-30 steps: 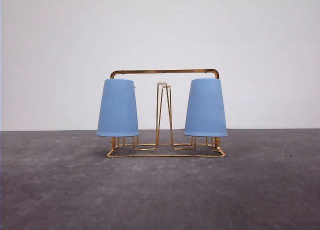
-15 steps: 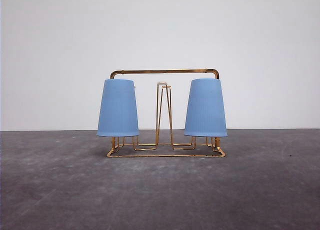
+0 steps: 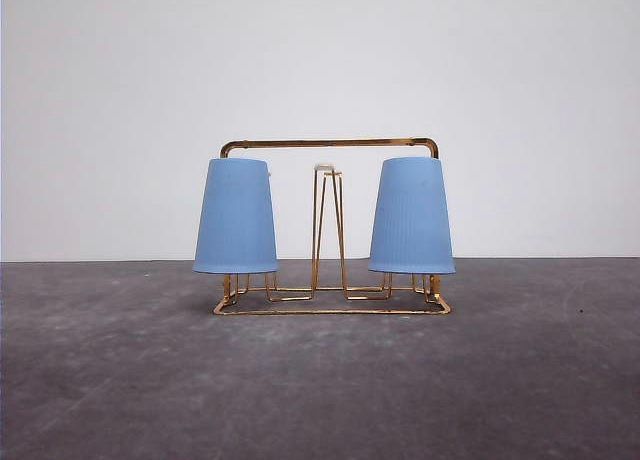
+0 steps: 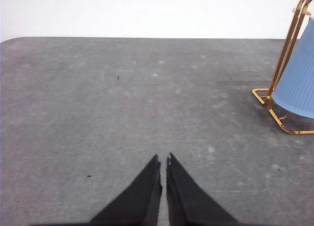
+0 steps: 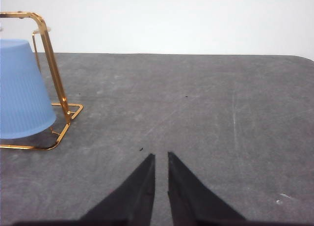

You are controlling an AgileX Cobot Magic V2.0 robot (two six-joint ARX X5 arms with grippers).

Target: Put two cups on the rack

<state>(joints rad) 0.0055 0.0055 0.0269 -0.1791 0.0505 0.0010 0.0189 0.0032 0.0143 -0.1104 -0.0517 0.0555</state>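
We see the rack (image 3: 330, 225) standing upright on the bench (image 3: 320, 380), toward its far edge and about midway between its left and right edges. Gold wire, arched top bar, flat base resting on the grey surface. The left cup (image 3: 236, 216) sits upside down over a prong at the rack's left end, mouth down, rim hanging just above the base wire. The right cup (image 3: 411, 216) sits the same way at the right end. Both light blue, finely ribbed, roughly upright, the left one leaning a touch inward at the top. Between them we note a bare hairpin prong (image 3: 327, 230) with a white tip, touching neither cup.

In the left wrist view the left gripper (image 4: 163, 161) is low over bare bench, its black fingers (image 4: 142, 196) pressed nearly together, nothing between them. A corner of the rack (image 4: 274, 100) and part of a cup (image 4: 297, 83) sit well apart from it.

In the right wrist view the right gripper (image 5: 160, 157) is also over bare bench, holding nothing, fingers (image 5: 189, 196) a narrow slit apart; we'd call it closed, though the tips look slightly parted. The rack's end frame (image 5: 54, 78) and a cup (image 5: 22, 88) lie well apart from it. We can't say whether the cups touch the prongs inside.
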